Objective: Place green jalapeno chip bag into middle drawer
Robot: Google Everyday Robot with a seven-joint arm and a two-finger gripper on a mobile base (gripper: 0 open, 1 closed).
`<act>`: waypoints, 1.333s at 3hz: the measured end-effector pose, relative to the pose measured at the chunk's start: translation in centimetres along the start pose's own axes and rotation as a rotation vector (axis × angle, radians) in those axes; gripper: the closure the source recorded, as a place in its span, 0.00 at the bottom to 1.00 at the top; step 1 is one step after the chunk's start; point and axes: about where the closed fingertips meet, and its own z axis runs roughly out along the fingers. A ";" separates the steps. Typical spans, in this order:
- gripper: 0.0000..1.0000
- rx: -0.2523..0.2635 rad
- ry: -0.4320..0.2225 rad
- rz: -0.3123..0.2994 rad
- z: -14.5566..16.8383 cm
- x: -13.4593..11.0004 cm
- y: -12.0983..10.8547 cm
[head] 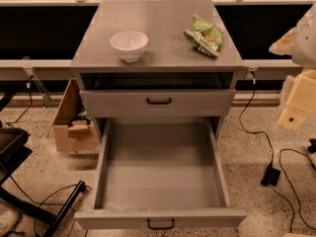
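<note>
The green jalapeno chip bag lies on the right side of the grey cabinet top, crinkled, with white and darker green print. The middle drawer is pulled fully out toward me, a deep grey tray with a bare floor and a small black handle on its low front. My gripper shows as cream-coloured parts at the right edge of the view, to the right of the cabinet and above the height of its top. It is well apart from the bag and holds nothing that I can see.
A white bowl stands on the left of the cabinet top. The upper drawer front is shut. A cardboard box sits on the floor at the left, black legs at lower left, and cables and an adapter at the right.
</note>
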 end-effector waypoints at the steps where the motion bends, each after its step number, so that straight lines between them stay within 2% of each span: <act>1: 0.00 0.005 -0.007 0.007 0.1 -0.1 -0.2; 2: 0.00 0.026 -0.034 0.035 0.7 -0.3 -1.0; 3: 0.00 0.069 -0.195 0.084 2.7 -2.1 -6.2; 4: 0.00 0.134 -0.427 0.143 5.7 -6.1 -14.9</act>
